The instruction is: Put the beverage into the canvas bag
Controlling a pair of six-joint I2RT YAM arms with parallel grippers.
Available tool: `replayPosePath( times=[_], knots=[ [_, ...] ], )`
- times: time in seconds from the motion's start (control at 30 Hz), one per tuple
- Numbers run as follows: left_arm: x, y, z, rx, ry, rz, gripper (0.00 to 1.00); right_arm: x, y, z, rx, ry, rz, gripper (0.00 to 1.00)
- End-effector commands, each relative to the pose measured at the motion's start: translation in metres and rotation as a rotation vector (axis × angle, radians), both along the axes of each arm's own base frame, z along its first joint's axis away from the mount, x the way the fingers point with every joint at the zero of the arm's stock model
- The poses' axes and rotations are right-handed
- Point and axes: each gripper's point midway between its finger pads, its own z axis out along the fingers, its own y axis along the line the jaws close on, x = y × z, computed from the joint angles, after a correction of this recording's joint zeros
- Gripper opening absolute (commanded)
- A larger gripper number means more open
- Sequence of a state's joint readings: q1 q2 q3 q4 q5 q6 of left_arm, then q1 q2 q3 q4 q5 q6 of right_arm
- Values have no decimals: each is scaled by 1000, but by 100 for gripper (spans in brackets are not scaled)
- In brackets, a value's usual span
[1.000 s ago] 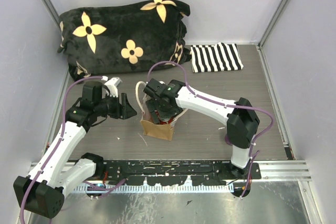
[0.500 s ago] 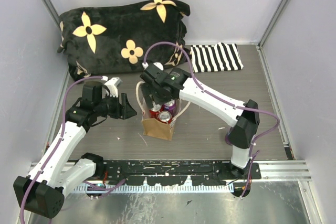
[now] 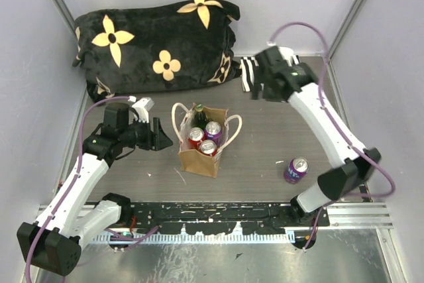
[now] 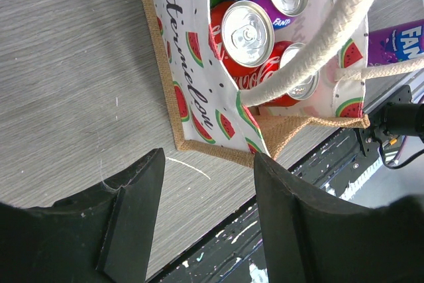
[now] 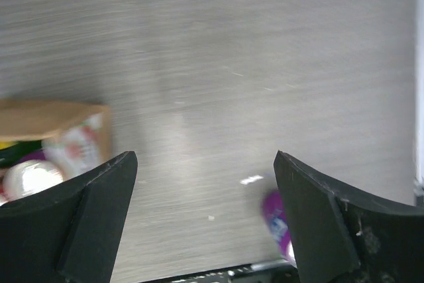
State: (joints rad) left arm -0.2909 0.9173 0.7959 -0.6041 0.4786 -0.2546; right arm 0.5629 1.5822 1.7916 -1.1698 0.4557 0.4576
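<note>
Clearly, left fingers (image 4: 132, 223) part open and right fingers (image 5: 93, 217) spread wide — empty.

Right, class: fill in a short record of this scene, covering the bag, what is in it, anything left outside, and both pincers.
bag: canvas bag upright, top open
inside: two red cans, a purple can, a green bottle
outside: loose purple can on the table, right of the bag, apart
left pincer: open, empty, beside the bag
right pincer: open, empty, raised, by the striped cloth

Bare desk (image 3: 265, 130) lies mid-frame between canvas bag (image 3: 199, 162) and purple can (image 3: 295, 169); flowered cushion (image 3: 156, 44) blocks the upper left.
</note>
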Motion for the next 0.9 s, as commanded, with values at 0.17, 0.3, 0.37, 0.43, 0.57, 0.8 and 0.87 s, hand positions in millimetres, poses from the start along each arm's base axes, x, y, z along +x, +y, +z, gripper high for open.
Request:
replayPosePath(
  times=[0.17, 0.3, 0.37, 0.43, 0.57, 0.8, 0.87],
  knots=[
    [1, -6, -6, -20, -2, -30, 63, -86, -132, -60, -4, 209, -286, 97],
    [4, -8, -5, -21, -3, -38, 63, -109, -153, -87, 23, 290, -348, 97],
    [5, -8, -5, -20, -5, -43, 63, -118, -157, -100, 36, 332, -367, 98],
    [6, -9, -5, -19, -4, -45, 63, -125, -159, -115, 59, 371, -378, 99],
    [8, -10, -4, -21, -8, -50, 63, -141, -149, -148, 154, 451, -390, 99],
    [5, -8, -7, -16, -7, -50, 63, -162, -139, -168, 209, 512, -390, 99],
    [5, -8, -8, -17, -3, -48, 63, -165, -138, -170, 215, 508, -386, 99]
  ],
)
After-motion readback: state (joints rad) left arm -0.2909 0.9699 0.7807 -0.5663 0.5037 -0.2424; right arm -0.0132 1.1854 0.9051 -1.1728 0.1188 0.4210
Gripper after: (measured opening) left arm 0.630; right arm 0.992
